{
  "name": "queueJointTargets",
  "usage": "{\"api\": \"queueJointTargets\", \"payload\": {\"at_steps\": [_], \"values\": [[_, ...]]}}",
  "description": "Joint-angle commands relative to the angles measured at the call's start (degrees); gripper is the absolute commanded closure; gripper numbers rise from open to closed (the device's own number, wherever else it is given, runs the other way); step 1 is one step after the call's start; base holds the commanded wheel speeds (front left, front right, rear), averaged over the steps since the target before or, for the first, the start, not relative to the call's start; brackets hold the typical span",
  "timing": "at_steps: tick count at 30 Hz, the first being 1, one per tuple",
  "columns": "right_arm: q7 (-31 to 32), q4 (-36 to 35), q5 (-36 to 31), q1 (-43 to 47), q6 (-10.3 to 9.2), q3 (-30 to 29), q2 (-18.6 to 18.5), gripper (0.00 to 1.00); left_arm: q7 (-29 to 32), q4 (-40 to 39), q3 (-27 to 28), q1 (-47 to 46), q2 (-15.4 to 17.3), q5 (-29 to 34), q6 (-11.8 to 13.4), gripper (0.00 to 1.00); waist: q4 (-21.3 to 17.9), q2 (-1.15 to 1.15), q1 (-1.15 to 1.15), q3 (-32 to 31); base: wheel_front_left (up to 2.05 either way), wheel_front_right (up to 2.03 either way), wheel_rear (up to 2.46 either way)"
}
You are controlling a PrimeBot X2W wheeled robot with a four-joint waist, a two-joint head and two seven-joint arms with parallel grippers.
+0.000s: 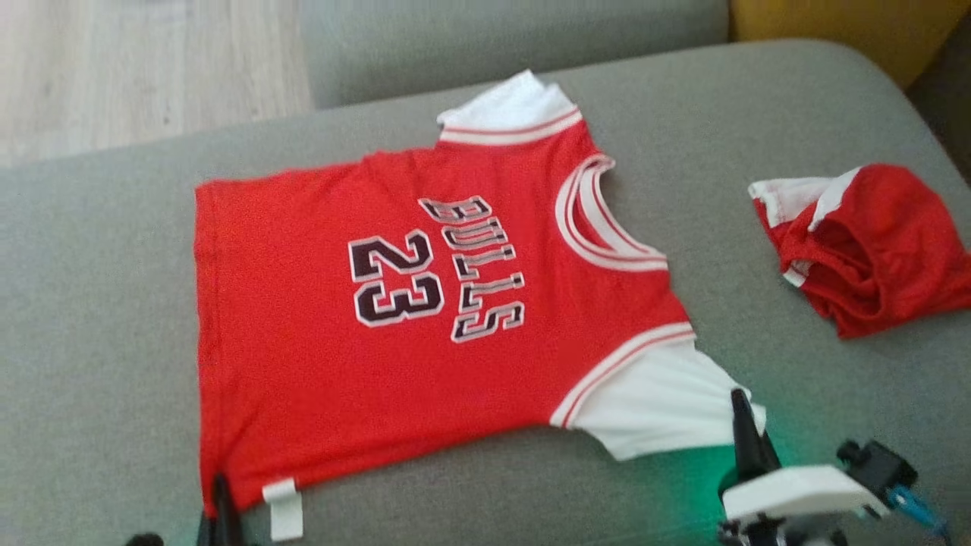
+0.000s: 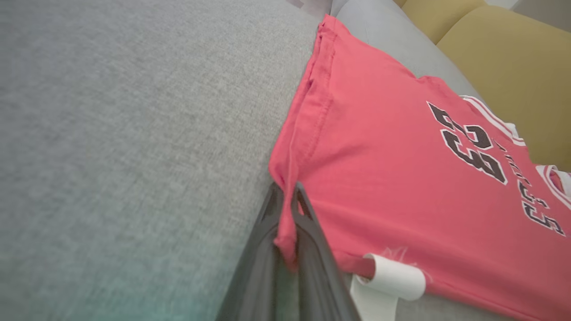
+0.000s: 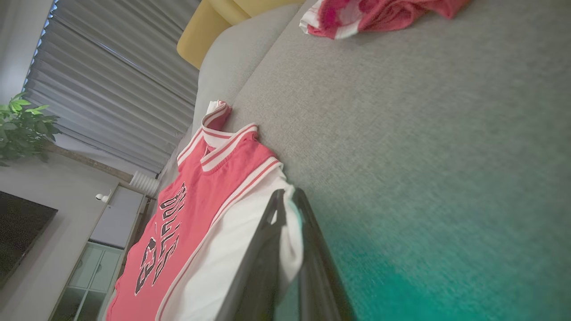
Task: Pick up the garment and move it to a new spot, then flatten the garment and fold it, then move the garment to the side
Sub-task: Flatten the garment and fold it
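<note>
The garment (image 1: 425, 303) lies face up and nearly flat on the grey sofa cushion (image 1: 91, 318). Its long axis, hem to collar, runs across the head view, with the hem toward the robot's left and the collar toward its right. The left gripper (image 2: 287, 189) is closed on the near hem corner, with a fold of red cloth pinched between its fingers just beside the white hem tag (image 1: 284, 509). The right gripper (image 3: 289, 196) is closed on the edge of the near white sleeve (image 1: 660, 413). Both grips thus sit on the near long edge, one at each end, and the body of the shirt extends away from the fingers toward the far sleeve (image 1: 512, 106). The stage appears to be the end of flattening or the start of folding. A fold would probably carry this near edge up and away across the long axis, both arms moving together, since neither alone spans the edge. A second red-and-white garment (image 1: 872, 243) lies crumpled well apart on the right — outside any such path.
</note>
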Motion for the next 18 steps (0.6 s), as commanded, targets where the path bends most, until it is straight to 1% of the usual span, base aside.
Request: {"api": "queueJointTargets", "payload": {"at_steps": [1, 5, 9, 13, 14, 15, 16, 18], "values": [[0.1, -2.9, 0.5, 0.4, 0.37, 0.5, -1.5, 1.00, -0.3, -1.7, 0.7, 1.3, 1.0, -0.8, 0.2, 1.00, 0.6, 0.00, 0.02, -2.1, 0.00, 0.00, 0.00], [1.0, -5.9, 1.0, 3.1, 0.37, -0.3, -1.5, 1.00, -0.3, -5.2, -1.0, 3.4, 1.0, -1.6, 0.2, 1.00, 1.5, 0.00, 0.02, -2.8, 0.00, 0.00, 0.00], [2.0, -9.3, 1.7, 2.1, 0.37, -1.2, -0.7, 1.00, -0.3, -10.1, -2.9, 1.9, 1.0, -2.1, 0.2, 1.00, 2.4, 0.00, 0.02, -2.0, 0.00, 0.00, 0.00], [3.4, -10.1, 2.2, -3.2, 0.37, -2.7, 0.3, 1.00, -0.3, -12.5, -4.1, -2.5, 1.0, -3.4, 0.1, 1.00, 3.2, 0.00, 0.02, 0.0, 0.00, 0.00, 0.00], [3.9, -9.6, 2.1, -5.0, 0.37, -3.1, 0.5, 1.00, -0.3, -12.3, -4.2, -3.8, 1.0, -3.5, 0.1, 1.00, 3.3, 0.00, 0.02, 0.6, 0.00, 0.00, 0.00], [4.8, -8.0, 1.7, -9.1, 0.37, -3.5, 0.9, 1.00, -0.3, -11.4, -3.6, -6.9, 1.0, -3.1, 0.1, 1.00, 3.6, 0.00, 0.02, 1.9, 0.00, 0.00, 0.00], [4.8, -8.0, 1.7, -9.1, 0.37, -3.5, 0.9, 1.00, -0.3, -11.4, -3.6, -6.9, 1.0, -3.1, 0.1, 1.00, 3.6, 0.00, 0.02, 1.9, 0.00, 0.00, 0.00], [5.2, -5.4, 0.8, -13.3, 0.37, -3.9, 1.1, 1.00, -0.3, -9.6, -3.5, -9.9, 1.0, -2.6, 0.1, 1.00, 4.0, 0.00, 0.02, 3.3, 0.00, 0.00, 0.00]]}}
